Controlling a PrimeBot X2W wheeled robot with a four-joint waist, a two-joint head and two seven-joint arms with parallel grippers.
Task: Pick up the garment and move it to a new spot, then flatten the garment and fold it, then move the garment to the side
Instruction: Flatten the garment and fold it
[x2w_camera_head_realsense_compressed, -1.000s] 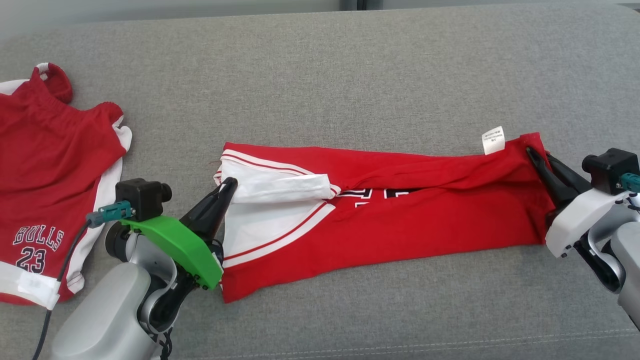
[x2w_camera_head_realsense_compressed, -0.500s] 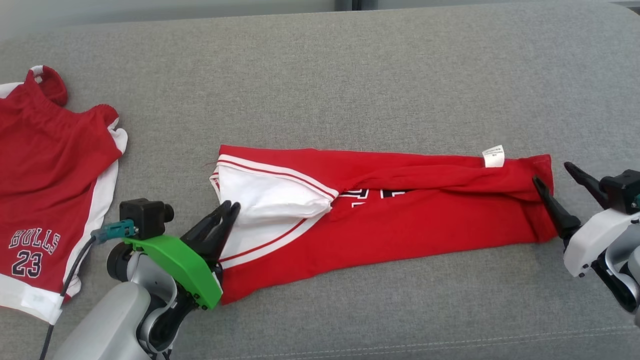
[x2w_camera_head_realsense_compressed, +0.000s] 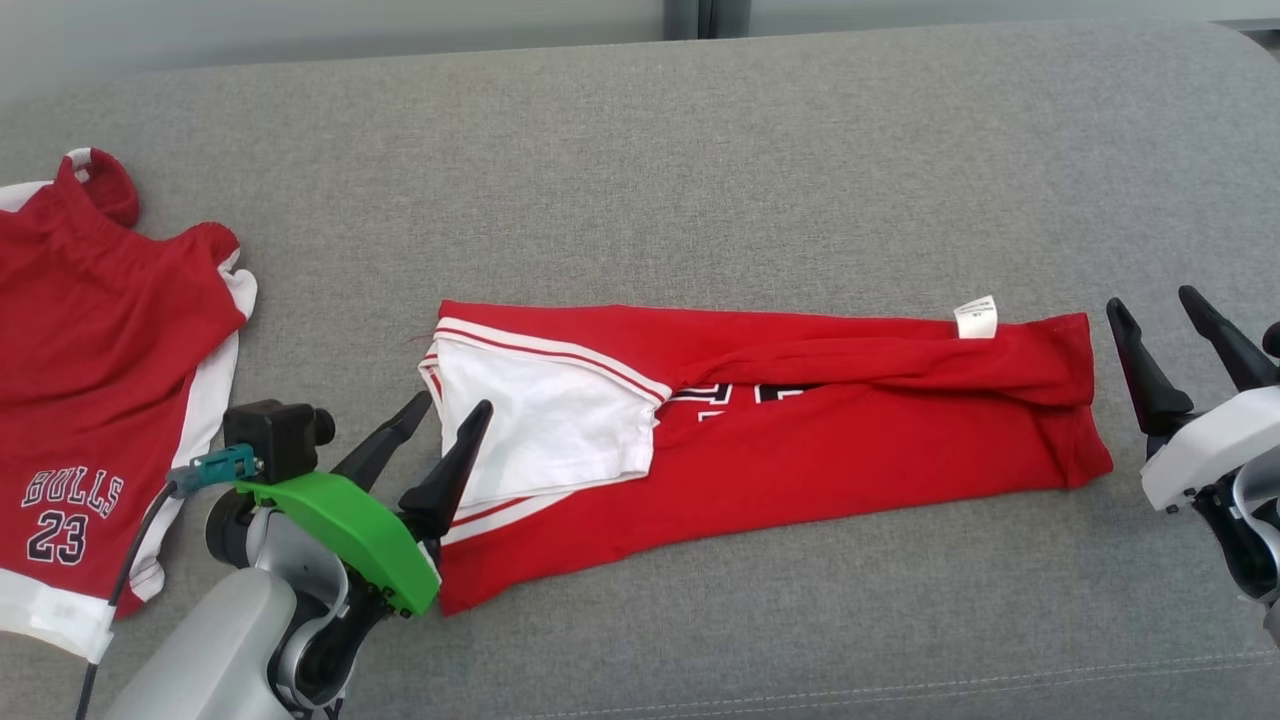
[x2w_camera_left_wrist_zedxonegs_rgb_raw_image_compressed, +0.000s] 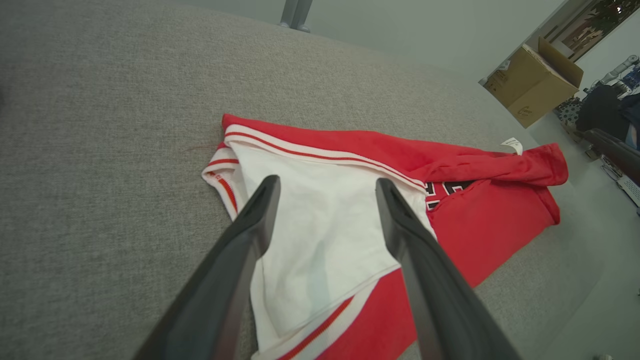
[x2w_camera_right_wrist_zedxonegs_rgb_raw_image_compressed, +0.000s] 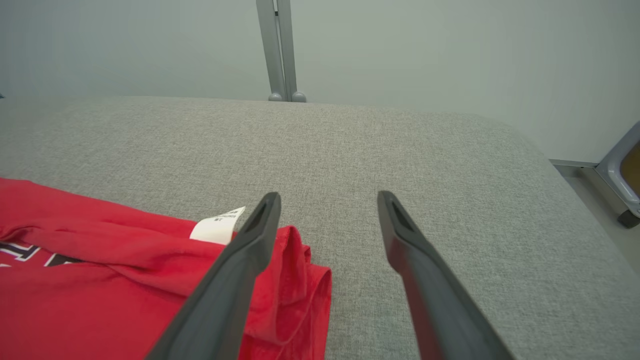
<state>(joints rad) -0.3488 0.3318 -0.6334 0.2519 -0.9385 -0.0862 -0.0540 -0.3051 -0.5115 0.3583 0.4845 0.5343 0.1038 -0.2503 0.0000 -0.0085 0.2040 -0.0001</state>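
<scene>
The garment (x2w_camera_head_realsense_compressed: 800, 430) is a red jersey with white trim, folded into a long strip across the middle of the grey cushion (x2w_camera_head_realsense_compressed: 650, 170). Its white-panelled end (x2w_camera_left_wrist_zedxonegs_rgb_raw_image_compressed: 320, 235) lies at the left, and a small white label (x2w_camera_head_realsense_compressed: 975, 318) sits near the right end (x2w_camera_right_wrist_zedxonegs_rgb_raw_image_compressed: 280, 280). My left gripper (x2w_camera_head_realsense_compressed: 450, 420) stands open at the white end, its fingers just above the cloth, with nothing between them. My right gripper (x2w_camera_head_realsense_compressed: 1160, 308) is open just off the garment's right edge, holding nothing.
A pair of red shorts (x2w_camera_head_realsense_compressed: 90, 400) marked BULLS 23 lies flat at the far left of the cushion. A grey post (x2w_camera_right_wrist_zedxonegs_rgb_raw_image_compressed: 279, 50) stands behind the cushion's back edge. A cardboard box (x2w_camera_left_wrist_zedxonegs_rgb_raw_image_compressed: 537, 82) sits on the floor beyond the right end.
Both grippers have opened and let go of the garment's ends. The right one has drawn back off the right edge. The white flap has settled flat.
</scene>
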